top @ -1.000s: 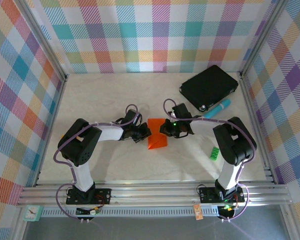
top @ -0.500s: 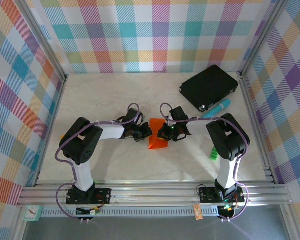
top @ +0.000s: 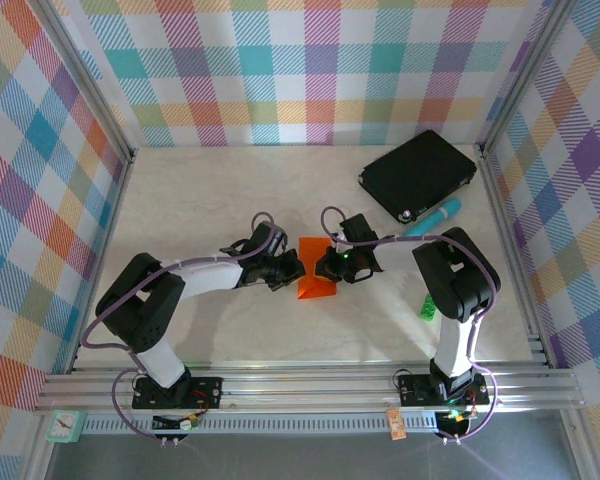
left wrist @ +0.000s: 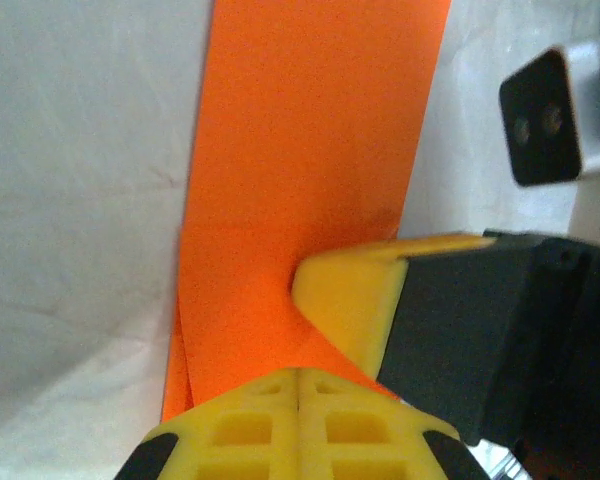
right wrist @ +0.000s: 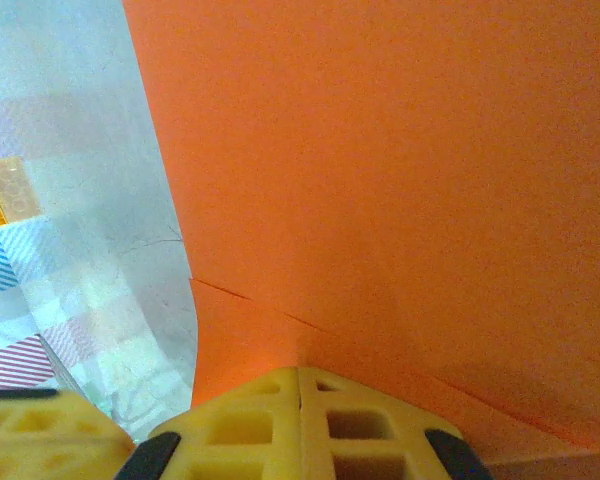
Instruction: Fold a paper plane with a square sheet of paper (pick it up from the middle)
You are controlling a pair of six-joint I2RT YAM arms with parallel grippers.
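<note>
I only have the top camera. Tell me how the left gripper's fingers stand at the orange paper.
Observer: On the left wrist view, the left gripper is shut, fingertips together against the orange paper.
Operator: Now report the right one.
Observer: The right gripper is shut too; the paper reaches right up to its tips.
Operator: Check the paper for folds.
Observer: A straight crease runs across it just ahead of the right fingers.

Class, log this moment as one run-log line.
left gripper: shut on bright orange paper sheet | right gripper: shut on sheet | sheet: partly folded
</note>
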